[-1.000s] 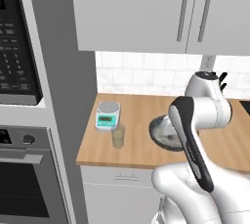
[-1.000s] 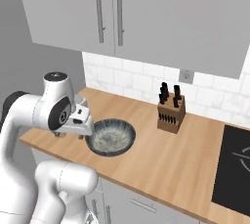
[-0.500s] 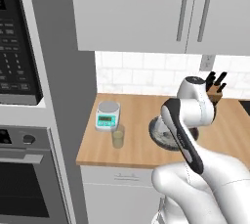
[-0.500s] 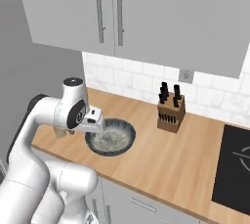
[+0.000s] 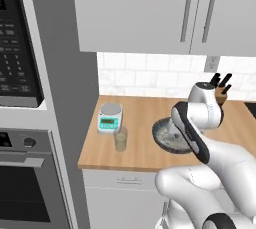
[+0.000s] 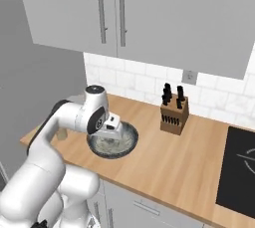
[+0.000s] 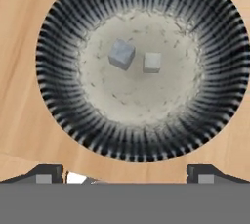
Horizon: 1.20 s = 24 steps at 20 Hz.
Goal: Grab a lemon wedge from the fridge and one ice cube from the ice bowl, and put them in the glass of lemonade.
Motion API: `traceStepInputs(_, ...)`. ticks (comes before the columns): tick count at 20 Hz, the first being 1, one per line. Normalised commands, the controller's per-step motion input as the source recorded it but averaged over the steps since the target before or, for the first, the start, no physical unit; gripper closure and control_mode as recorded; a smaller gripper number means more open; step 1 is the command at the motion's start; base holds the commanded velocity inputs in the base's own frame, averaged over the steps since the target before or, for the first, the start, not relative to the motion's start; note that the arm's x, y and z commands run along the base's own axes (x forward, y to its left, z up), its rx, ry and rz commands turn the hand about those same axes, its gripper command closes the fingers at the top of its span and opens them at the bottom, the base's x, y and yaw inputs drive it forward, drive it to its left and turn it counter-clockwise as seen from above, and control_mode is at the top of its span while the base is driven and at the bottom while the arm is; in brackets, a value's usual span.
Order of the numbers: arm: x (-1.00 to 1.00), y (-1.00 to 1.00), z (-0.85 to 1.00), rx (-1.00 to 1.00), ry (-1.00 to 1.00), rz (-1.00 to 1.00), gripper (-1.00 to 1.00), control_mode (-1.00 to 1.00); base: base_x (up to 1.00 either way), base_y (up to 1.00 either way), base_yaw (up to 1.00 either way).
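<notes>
Arm swung over the ice bowl, end effector spread wide, seemingly empty; two ice cubes inside

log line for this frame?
claw: open, above ice bowl | two ice cubes in bowl | glass of lemonade: on counter

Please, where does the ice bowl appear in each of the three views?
Left base view: ice bowl at centre right, partly behind the arm.
Right base view: lower left of centre, under the hand.
Hand view: across most of the picture, two cubes inside.
Shared landmark: wooden counter.
</notes>
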Motion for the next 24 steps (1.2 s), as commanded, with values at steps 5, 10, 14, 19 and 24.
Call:
traceStepInputs(5,0.43,-0.05,-0.24,0.0,0.01,-0.13,-1.0,-1.0,0.0,0.0,0.0)
traceStepInputs(10,0.42,0.0,-0.33,0.0,0.0,-0.12,-1.0,-1.0,0.0,0.0,0.0)
traceStepInputs(14,0.39,0.0,-0.34,0.0,0.02,-0.11,-1.0,-1.0,0.0,0.0,0.0)
traceStepInputs(19,0.33,0.0,-0.24,0.03,0.0,-0.08,-1.0,-1.0,0.0,0.0,0.0)
traceStepInputs(24,0.24,0.0,-0.18,0.04,0.0,-0.06,-1.0,-1.0,0.0,0.0,0.0)
